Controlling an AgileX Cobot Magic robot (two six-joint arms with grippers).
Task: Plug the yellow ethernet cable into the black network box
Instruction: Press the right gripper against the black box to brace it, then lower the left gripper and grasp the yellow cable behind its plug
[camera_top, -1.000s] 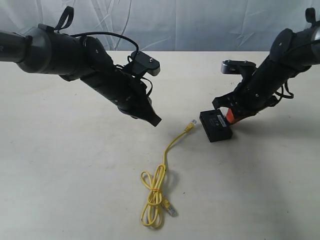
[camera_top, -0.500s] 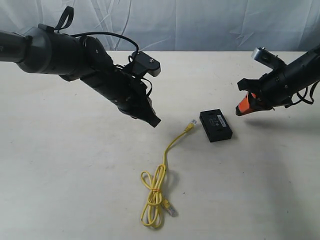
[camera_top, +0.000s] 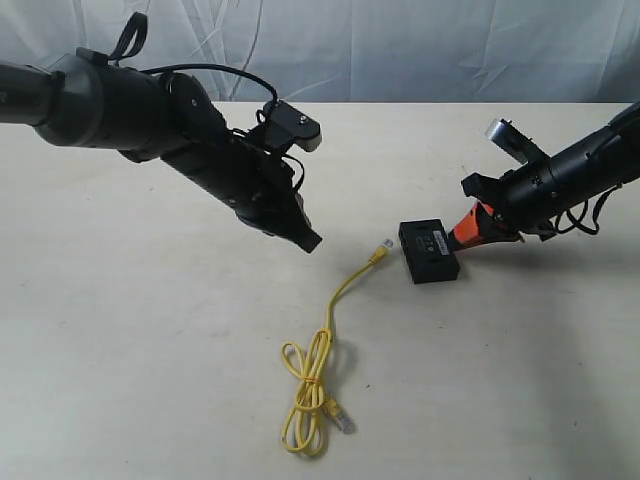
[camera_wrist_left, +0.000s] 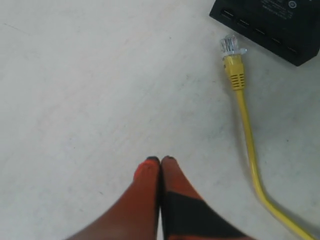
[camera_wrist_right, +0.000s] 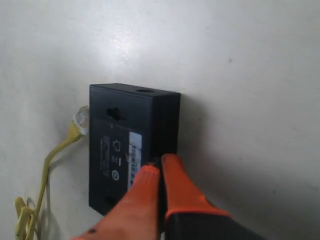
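Observation:
The black network box (camera_top: 428, 250) lies flat on the table right of centre, label up. The yellow ethernet cable (camera_top: 345, 285) runs from a loose coil (camera_top: 308, 395) near the front up to a clear plug (camera_top: 385, 245) lying just left of the box, apart from it. In the left wrist view the plug (camera_wrist_left: 230, 46) points at the box's port side (camera_wrist_left: 260, 30). My left gripper (camera_top: 312, 243) hovers shut and empty, left of the plug. My right gripper (camera_wrist_right: 160, 162) is shut, its orange tips against the box's (camera_wrist_right: 120, 150) right edge.
The cable's second plug (camera_top: 343, 421) lies beside the coil near the table's front edge. A white cloth backdrop (camera_top: 400, 50) hangs behind the pale table (camera_top: 130, 330). Both arms reach in low from the two sides.
My right gripper swung away to the right, then came back down and left until its tips met the box's right edge. The box turned slightly. The left arm and cable stayed still.

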